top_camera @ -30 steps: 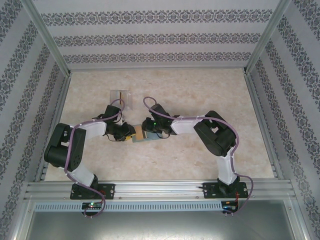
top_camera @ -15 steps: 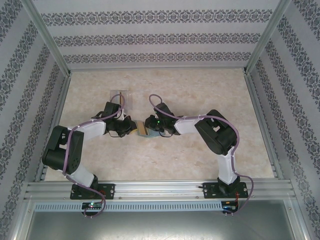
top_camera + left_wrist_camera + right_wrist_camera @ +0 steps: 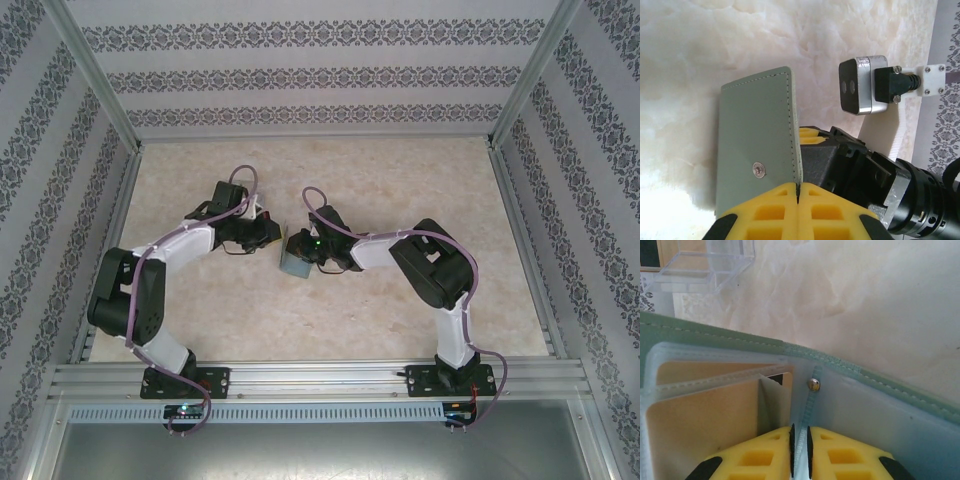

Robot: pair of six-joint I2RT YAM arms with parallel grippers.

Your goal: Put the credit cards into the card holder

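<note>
Twin arms in white and black
Left arm (image 3: 185, 243) and right arm (image 3: 375, 250): white shells, black joints, purple cables; yellow fingers (image 3: 777, 197) with square pockets; silver-faced camera (image 3: 862, 85) on a screwed white bracket (image 3: 932, 80)

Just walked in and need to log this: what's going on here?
The right gripper is slightly open at the inner fold of the green wallet. An orange card already sits in one clear pocket. The left gripper is shut, close by the wallet's outer edge; whether it grips anything I cannot tell.
</note>
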